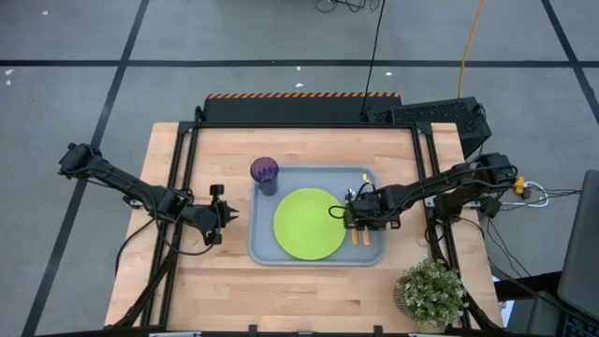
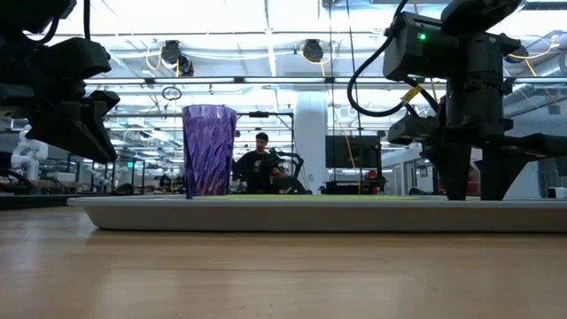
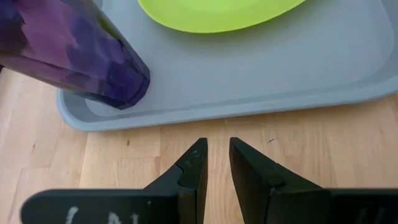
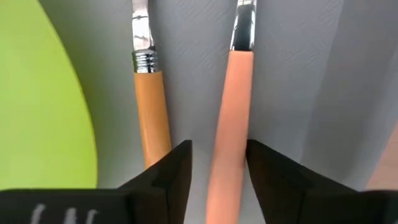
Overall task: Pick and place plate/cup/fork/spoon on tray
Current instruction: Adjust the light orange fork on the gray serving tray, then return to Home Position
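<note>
The grey-blue tray (image 1: 267,245) lies mid-table. The lime-green plate (image 1: 309,223) lies flat in it. The purple cup (image 1: 265,172) stands upright by the tray's far left corner. Two orange-handled utensils lie side by side on the tray right of the plate, one handle (image 4: 152,106) beside my right gripper (image 4: 219,144) and the other (image 4: 233,124) between its parted fingers. Their heads are mostly hidden, so fork and spoon are hard to tell apart. My right gripper (image 1: 358,220) points down. My left gripper (image 1: 230,215) hovers over bare table left of the tray, its fingers a narrow gap apart, holding nothing. My right gripper comes from above, its fingers either side of the handle near its free end (image 4: 230,174). Tray shows between the handle and one finger (image 4: 180,168). The other finger (image 4: 264,171) stands right at the handle's edge; whether it touches, I cannot tell.
A potted plant (image 1: 432,290) stands at the table's near right corner. A dark device (image 1: 440,117) sits at the far right. Black frame rails (image 1: 178,187) run along both sides. Bare wood lies in front of the tray. A person (image 2: 260,168) is in the room behind.
</note>
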